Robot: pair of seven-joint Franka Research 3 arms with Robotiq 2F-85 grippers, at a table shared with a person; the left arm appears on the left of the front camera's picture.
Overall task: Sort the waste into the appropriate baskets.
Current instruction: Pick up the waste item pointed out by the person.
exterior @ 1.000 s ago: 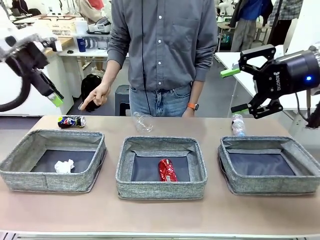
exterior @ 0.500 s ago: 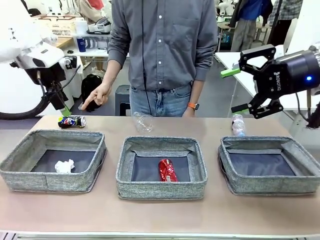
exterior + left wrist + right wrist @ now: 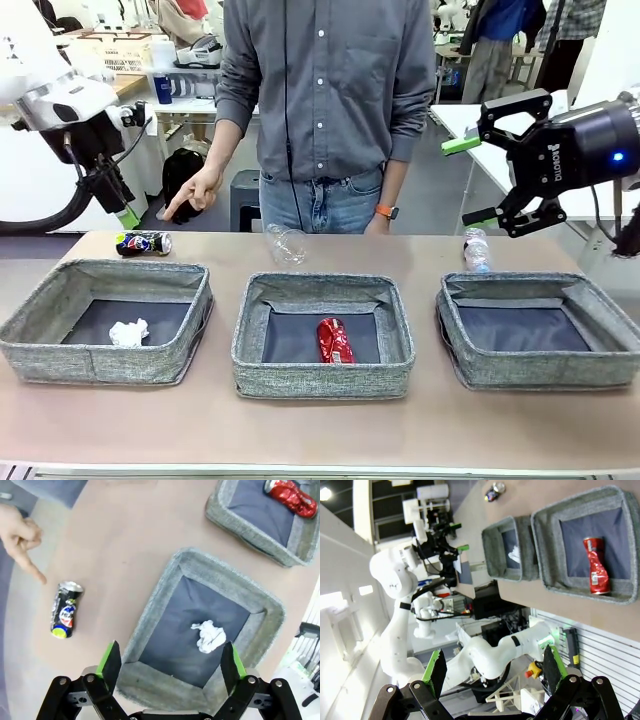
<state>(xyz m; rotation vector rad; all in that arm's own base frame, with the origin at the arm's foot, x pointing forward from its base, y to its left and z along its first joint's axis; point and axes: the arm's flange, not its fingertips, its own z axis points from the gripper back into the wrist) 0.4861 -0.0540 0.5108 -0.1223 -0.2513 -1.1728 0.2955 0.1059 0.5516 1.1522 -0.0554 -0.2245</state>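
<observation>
Three grey baskets stand in a row. The left basket (image 3: 100, 372) holds a crumpled white paper ball (image 3: 128, 332), and the middle basket (image 3: 320, 382) holds a crushed red can (image 3: 334, 340). Nothing lies in the right basket (image 3: 545, 375). Behind them on the table lie a dark can (image 3: 143, 243), a clear cup (image 3: 288, 244) and a water bottle (image 3: 476, 249). My left gripper (image 3: 120, 210) hangs open, high over the dark can (image 3: 64, 616) and the left basket (image 3: 220, 575). My right gripper (image 3: 468, 182) stands open and holds nothing, high above the bottle.
A person stands at the far edge, and one hand (image 3: 190, 195) points a finger down at the dark can. The other hand rests near the cup. Bare table runs in front of the baskets and between them.
My left arm has swung in from the far left and turned its gripper down above the dark can. The right arm, the person's pointing hand and the waste have not moved.
</observation>
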